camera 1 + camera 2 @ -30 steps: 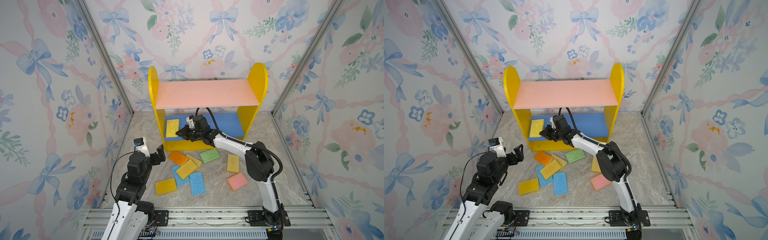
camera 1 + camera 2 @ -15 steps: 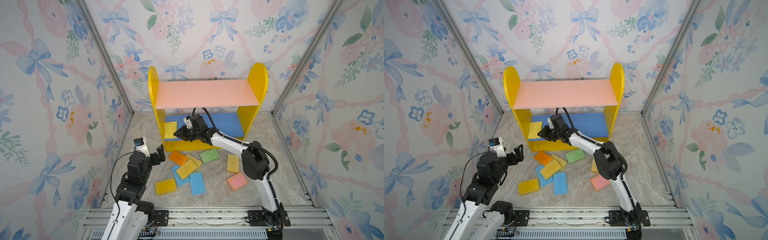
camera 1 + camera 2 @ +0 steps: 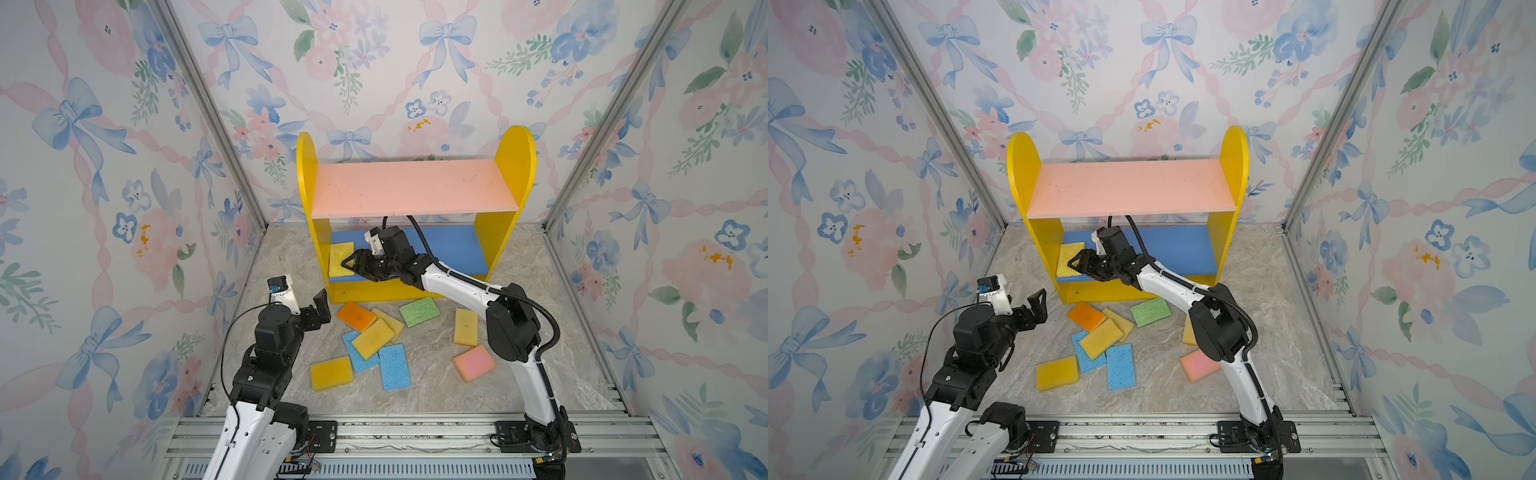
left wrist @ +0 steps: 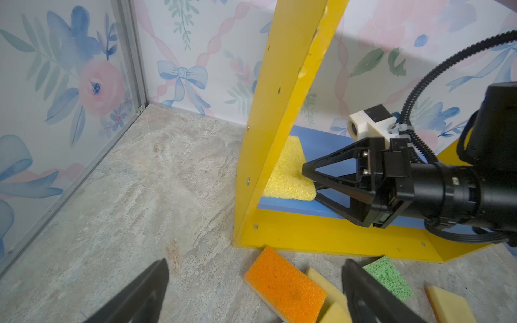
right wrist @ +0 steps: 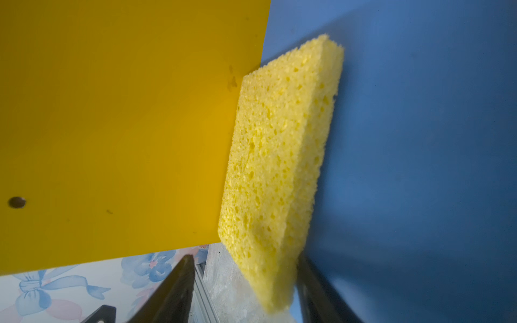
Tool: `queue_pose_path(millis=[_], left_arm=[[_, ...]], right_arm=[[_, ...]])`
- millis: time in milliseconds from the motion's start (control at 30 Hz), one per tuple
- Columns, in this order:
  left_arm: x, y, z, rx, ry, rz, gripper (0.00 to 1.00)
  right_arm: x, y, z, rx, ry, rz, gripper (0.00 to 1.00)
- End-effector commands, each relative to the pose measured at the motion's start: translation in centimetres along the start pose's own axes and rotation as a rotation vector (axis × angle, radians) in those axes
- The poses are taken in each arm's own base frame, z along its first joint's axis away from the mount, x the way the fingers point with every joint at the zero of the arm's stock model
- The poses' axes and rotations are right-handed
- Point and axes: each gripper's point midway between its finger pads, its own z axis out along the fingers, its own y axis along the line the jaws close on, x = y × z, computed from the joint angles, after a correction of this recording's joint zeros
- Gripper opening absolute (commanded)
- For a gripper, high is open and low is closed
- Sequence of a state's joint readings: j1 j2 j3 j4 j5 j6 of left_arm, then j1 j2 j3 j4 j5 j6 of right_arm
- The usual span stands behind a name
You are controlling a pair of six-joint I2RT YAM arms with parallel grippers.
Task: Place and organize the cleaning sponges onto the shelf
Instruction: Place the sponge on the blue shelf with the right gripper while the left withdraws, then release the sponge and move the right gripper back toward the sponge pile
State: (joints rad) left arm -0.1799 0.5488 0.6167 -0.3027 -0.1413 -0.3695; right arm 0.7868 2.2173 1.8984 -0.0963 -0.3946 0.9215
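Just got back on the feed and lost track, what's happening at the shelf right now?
The right gripper reaches into the shelf at the left end of its blue lower board. Its jaws stand apart around the near end of a yellow sponge lying flat there beside the side panel, so it looks ungripped. The left gripper hovers open and empty above the floor by the shelf's left side. Nine other sponges lie scattered on the floor; the pink upper board is bare.

No text, label, brand, number or sign is readable on anything in any of the four views
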Motion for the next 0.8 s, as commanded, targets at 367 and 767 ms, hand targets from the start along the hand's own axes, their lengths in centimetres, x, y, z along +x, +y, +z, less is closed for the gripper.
queue_pose_path(millis=[367,767], left_arm=[[0.6,0.3,0.1,-0.004,0.010,0.012,0.98],[0.7,0.3,0.2,-0.003,0.014,0.014,0.98]], right_arm=[[2.6,-3.0,-1.1,0.257,0.056,-0.133,0.76],[1.6,0.1,-4.0,0.217,0.013,-0.177,0.80]])
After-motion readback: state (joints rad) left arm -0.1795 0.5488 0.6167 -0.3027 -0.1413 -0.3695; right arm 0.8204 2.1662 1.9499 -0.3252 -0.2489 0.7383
